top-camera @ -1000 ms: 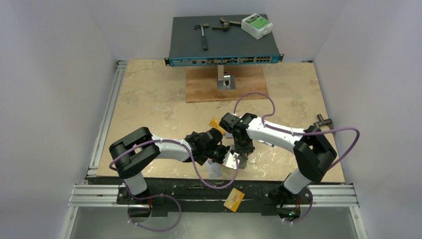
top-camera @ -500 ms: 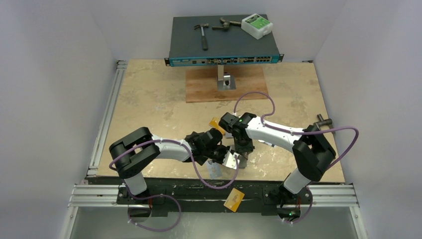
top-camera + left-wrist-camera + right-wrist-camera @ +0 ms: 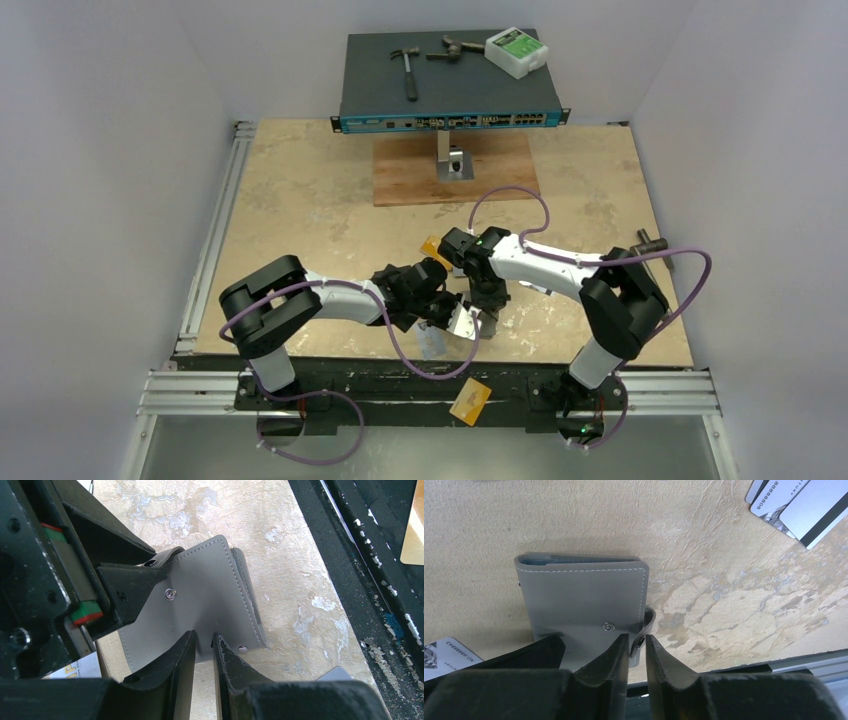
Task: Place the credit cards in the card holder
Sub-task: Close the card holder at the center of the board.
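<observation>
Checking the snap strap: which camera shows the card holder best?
Right wrist: the card holder shows most of its grey face, snap and strap. Left wrist shows it angled and partly covered; top external shows only a small pale sliver.

My bench [image 3: 300, 200] is a beige, marbled slab, boxed in by plain pale walls [image 3: 100, 150] on the left, right and far sides, under soft even light. At its far edge sits a blue-grey rack unit [image 3: 450, 85] with ports along its front; a hammer [image 3: 408, 70] and a white box with a green label [image 3: 516, 50] lie on top. Just nearer lies a brown wooden board [image 3: 400, 180] carrying a small metal bracket [image 3: 452, 160]. Aluminium rails [image 3: 215, 220] run along the left side and near edge.
</observation>
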Controlling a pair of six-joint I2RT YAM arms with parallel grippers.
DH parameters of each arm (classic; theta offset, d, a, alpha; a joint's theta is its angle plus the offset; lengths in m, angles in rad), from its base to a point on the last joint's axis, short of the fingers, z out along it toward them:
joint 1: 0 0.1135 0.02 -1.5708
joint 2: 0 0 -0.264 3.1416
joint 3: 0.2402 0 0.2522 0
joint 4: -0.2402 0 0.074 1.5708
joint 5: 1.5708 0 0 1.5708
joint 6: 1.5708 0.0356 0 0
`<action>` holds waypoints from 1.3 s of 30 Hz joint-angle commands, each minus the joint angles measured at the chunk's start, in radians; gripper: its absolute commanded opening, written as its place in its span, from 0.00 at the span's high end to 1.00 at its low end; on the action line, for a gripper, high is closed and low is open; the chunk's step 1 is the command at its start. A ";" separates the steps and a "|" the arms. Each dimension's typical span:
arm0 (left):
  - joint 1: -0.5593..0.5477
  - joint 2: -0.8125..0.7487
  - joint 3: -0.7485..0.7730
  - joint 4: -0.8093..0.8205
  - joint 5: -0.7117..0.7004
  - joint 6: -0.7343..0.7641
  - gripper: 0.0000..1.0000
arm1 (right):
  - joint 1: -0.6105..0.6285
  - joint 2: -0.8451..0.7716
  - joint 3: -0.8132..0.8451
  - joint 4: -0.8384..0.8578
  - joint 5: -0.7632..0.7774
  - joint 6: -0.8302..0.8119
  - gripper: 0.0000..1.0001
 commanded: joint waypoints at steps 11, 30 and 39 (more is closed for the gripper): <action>-0.017 0.017 -0.032 -0.093 0.058 0.006 0.81 | 0.005 -0.047 -0.004 -0.035 0.100 0.040 1.00; -0.017 0.016 -0.030 -0.098 0.061 0.009 0.80 | 0.042 -0.019 -0.045 0.105 -0.020 0.027 1.00; -0.017 0.015 -0.030 -0.099 0.063 0.011 0.80 | 0.042 0.020 -0.032 0.116 -0.007 0.027 1.00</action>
